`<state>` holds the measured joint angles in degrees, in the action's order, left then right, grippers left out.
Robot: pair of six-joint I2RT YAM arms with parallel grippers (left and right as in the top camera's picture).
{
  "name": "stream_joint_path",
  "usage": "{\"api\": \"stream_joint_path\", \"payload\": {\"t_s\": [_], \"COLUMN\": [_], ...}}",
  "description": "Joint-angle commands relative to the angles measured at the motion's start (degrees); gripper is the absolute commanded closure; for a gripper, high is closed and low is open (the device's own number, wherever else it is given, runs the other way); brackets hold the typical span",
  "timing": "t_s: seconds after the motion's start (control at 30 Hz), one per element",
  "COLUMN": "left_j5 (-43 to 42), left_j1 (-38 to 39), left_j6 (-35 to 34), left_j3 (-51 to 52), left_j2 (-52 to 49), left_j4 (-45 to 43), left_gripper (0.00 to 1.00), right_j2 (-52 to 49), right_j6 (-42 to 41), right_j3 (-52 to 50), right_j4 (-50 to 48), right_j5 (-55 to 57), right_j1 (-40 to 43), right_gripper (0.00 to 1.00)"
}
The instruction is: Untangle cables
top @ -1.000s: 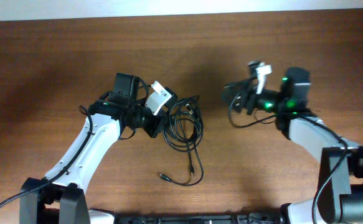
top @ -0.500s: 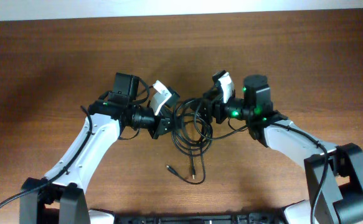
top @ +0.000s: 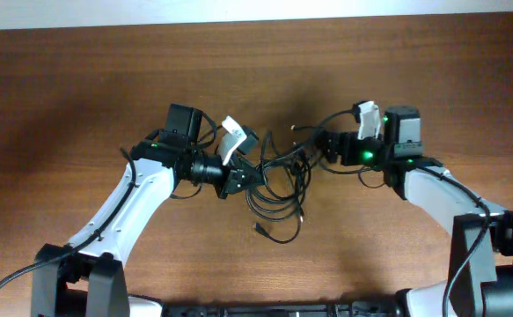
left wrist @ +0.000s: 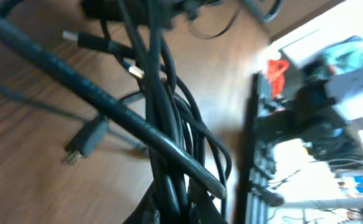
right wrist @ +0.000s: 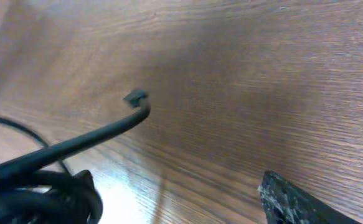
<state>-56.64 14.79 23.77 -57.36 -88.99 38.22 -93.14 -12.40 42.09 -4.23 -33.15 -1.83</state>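
Plainly, the left jaws are pinching shut on the cables (top: 278, 180). Through the left wrist camera, several black strands are running down together into the narrow gap at the bottom of the view, between two dark finger shapes. Above that pinch the strands are fanning out and crossing one another. One flat plug (left wrist: 76, 147) is hanging in the air to their left.

The right jaws are sitting at the right edge of the tangle, and they are wide open. The right wrist camera is showing only one dark fingertip (right wrist: 296, 200) at the lower right and a thick blur of cord at the lower left, apart from each other. One strand is rising out of that blur and ending in a small plug tip (right wrist: 136, 97) over the bench (top: 80, 88).

From overhead, the cables are hanging as one loose knot of overlapping loops between the two arms, over the middle of the bench. Strands are reaching out toward the jaws on both sides. A single loop is trailing toward the near edge, its loose end (top: 261, 230) hanging above the wood just beside the knot.

The left arm (top: 133, 202) is angling in from the lower left. The right arm (top: 432, 189) is coming in from the lower right, with green lights glowing on its wrist.
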Motion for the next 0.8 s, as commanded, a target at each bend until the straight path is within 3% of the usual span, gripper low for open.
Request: {"api": "stream_joint_path", "payload": {"t_s": [0.0, 0.07, 0.17, 0.33, 0.37, 0.4, 0.43, 0.47, 0.57, 0.67, 0.77], "left_j5": [16.15, 21.14, 21.97, 21.97, 21.99, 22.01, 22.67, 24.39, 39.82, 57.24, 52.00], "left_j1": [-0.96, -0.94, -0.68, 0.76, 1.14, 1.49, 1.73, 1.73, 1.73, 1.68, 1.79], "left_j6": [-12.02, -19.28, -27.71, -30.53, -31.74, -32.79, -33.18, -33.18, -36.00, -49.07, -50.31], "left_j3": [-0.09, -0.09, -0.09, -0.09, -0.09, -0.09, -0.09, -0.09, -0.09, -0.09, -0.09], "left_j2": [1.46, 1.46, 1.46, 1.46, 1.46, 1.46, 1.46, 1.46, 1.46, 1.44, 1.44], "left_j4": [-1.38, -5.05, -14.62, -17.62, -17.73, -18.08, -18.21, -17.68, -10.05, 1.01, 1.29], "left_gripper": [1.00, 1.00, 0.97, 0.95, 0.91, 0.76, 0.32, 0.01, 0.01, 0.01, 0.01], "right_j2": [-0.46, -0.46, -0.46, -0.46, -0.46, -0.46, -0.46, -0.46, -0.46, -0.46, -0.46], "right_j6": [-3.10, -2.82, -1.55, -1.57, -1.57, -1.57, -1.57, -1.57, -1.57, -1.57, -1.57], "right_j3": [0.24, 0.24, 0.24, 0.22, 0.22, 0.22, 0.22, 0.22, 0.22, 0.22, 0.22], "right_j4": [-1.05, -1.64, -4.35, -3.39, -3.10, -2.58, -2.03, -1.70, -0.61, 1.18, 2.84], "right_j5": [3.19, -3.41, -18.99, -20.26, -20.26, -20.24, -20.24, -20.26, -20.24, -20.24, -20.20], "right_j1": [7.87, 7.72, 6.69, 6.29, 6.29, 6.29, 6.29, 6.29, 6.29, 6.29, 6.29], "right_gripper": [0.18, 0.18, 0.18, 0.18, 0.18, 0.18, 0.18, 0.18, 0.18, 0.18, 0.18]}}
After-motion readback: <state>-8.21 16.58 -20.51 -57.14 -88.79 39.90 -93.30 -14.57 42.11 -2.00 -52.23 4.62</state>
